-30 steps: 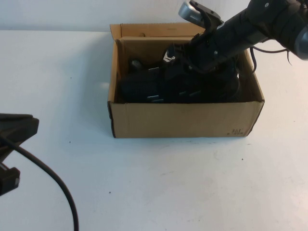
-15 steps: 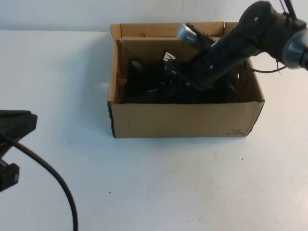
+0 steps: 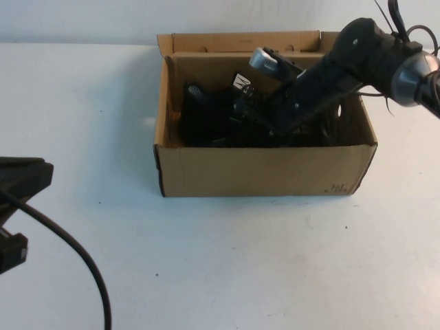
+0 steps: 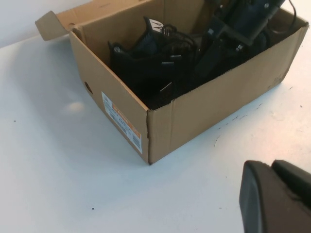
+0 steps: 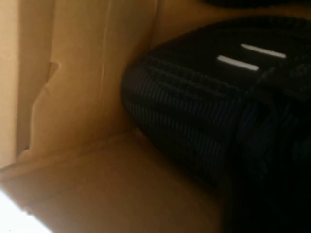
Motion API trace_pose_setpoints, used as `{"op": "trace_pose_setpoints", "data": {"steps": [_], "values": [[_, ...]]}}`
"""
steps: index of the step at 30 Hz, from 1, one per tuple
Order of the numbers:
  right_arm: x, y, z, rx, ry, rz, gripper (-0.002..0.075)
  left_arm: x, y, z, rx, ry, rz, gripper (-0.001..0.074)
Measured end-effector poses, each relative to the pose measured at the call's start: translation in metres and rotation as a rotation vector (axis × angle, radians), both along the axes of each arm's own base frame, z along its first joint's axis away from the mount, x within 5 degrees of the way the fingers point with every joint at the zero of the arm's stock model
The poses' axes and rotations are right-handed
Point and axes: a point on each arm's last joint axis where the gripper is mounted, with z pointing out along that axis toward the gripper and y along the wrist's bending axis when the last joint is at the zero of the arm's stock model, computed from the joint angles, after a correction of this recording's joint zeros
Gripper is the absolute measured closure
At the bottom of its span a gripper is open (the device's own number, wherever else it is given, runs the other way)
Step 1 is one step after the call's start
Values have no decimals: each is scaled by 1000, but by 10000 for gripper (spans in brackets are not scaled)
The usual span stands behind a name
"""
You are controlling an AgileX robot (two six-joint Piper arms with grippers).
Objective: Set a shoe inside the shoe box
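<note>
High view: we see the shoe (image 3: 220, 120) down inside the shoe box (image 3: 265, 172), black mesh w/ short white dashes, heel end toward the box's left wall, tongue tag showing white near the middle. In the left wrist view it sits low among dark shapes; we can't say whether a 2nd sneaker lies beside it, too dark. Our read: it's on or near the box floor, so the placing step looks about done.

Right gripper (image 3: 256, 118) reaches down into the box from the right arm, which slants in over the far right corner of the box. It's at the shoe's upper, prob. because that's where it gripped to lower it in. Fingers hidden in the black mass, so we can't tell if it has the shoe or has let go. Right wrist view shows only ridged mesh (image 5: 194, 111) tight against the inner cardboard wall, no fingers.

Left gripper (image 4: 277, 199) is parked at the counter's near left edge, well apart from the box, w/ a cable trailing; its fingers don't show enough to judge.

Box stands toward the far middle of the counter (image 3: 227, 261), flaps up. Counter is plain white, w/ a pale wall behind.
</note>
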Motion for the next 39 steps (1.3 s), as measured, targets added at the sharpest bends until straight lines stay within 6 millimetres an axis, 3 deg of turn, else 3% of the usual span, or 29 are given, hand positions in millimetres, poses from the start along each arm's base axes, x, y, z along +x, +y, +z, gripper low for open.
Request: {"op": "trace_pose_setpoints", "data": {"steps": [4,6,14,23,28,32,35,39], "values": [[0,0,6,1,-43,31,339,0,0,0,-2,0,0,736],[-2,-1,15,-5,-69,43,286,0,0,0,-1,2,-2,736],[-23,-22,76,-153,-257,81,251,-3,-2,-3,6,35,-28,736],[-78,-46,179,-175,-546,115,251,-4,-3,-2,-18,46,-39,736],[-135,-66,247,-149,-767,145,307,-3,-6,3,-92,25,-34,736],[-191,-84,292,-123,-910,148,464,0,-8,9,-113,-34,-55,736],[-233,-98,317,-114,-1001,158,648,1,-9,18,-118,-69,-68,736],[-288,-118,336,-114,-1088,164,724,2,-9,22,-125,-84,-72,736]]}}
